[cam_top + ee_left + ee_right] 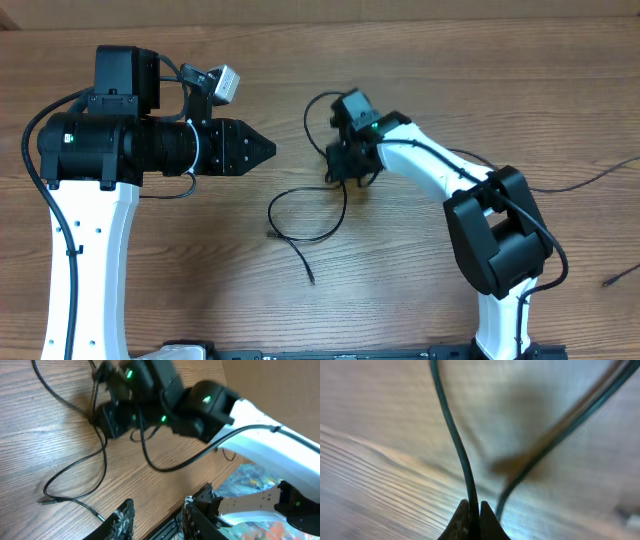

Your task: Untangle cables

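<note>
Thin black cables (270,215) lie looped on the wooden table between the two arms, with a free plug end (311,281) toward the front. My right gripper (343,172) points down at the loop's far side. In the right wrist view it (474,510) is shut on one cable strand (452,435), and a second strand (560,435) runs beside it. My left gripper (268,150) hovers to the left of the cables. Seen from the left wrist, it (156,520) stands open with nothing between its fingers, and the cables (75,465) and the right gripper (107,422) lie ahead of it.
More thin black cords lie at the right side of the table (590,180) and near its right edge (620,275). A dark rail (340,352) runs along the front edge. The right arm's white link (440,170) reaches in from the front right.
</note>
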Robot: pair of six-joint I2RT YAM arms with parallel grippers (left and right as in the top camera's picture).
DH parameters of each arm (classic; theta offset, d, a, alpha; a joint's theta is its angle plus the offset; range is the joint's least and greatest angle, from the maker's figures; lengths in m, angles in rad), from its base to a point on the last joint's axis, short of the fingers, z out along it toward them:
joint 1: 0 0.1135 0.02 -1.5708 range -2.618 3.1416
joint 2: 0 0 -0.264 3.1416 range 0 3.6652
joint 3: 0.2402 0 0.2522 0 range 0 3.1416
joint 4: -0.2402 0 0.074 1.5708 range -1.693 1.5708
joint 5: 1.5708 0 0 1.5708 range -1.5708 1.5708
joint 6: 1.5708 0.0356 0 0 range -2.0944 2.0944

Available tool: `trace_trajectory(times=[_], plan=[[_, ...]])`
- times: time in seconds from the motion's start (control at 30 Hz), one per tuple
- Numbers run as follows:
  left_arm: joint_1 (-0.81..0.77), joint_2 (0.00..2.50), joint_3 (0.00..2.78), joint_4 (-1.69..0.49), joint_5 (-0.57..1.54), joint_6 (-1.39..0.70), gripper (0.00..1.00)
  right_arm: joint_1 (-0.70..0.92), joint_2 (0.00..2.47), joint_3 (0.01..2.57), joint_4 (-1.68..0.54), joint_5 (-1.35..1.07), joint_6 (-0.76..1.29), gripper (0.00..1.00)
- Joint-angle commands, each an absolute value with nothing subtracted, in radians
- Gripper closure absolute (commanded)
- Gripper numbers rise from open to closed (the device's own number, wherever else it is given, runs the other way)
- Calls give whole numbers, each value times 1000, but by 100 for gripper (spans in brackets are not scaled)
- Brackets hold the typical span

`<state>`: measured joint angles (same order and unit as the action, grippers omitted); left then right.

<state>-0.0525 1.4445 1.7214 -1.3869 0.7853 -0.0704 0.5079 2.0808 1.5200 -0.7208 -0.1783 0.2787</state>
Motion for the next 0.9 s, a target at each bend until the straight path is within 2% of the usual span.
trace_trajectory(times=[0.0,0.17,0.47,0.67,0.87], plan=[[-54,1446,1736,-1380,774,-48,68,461,2050,1672,-716,-247,250,96],[-54,1446,1736,-1388,775,-49,67,389,2008,1869,-796,-264,250,96],[-54,1446,1736,-1390,774,-49,66,150,1941,2173,-977,-264,227,96],[-54,1446,1736,-1391,774,-49,65,-58,1892,2273,-1068,-262,100,96],[-54,1446,1736,-1391,774,-52,64,-277,1859,2287,-1106,-194,72,96]])
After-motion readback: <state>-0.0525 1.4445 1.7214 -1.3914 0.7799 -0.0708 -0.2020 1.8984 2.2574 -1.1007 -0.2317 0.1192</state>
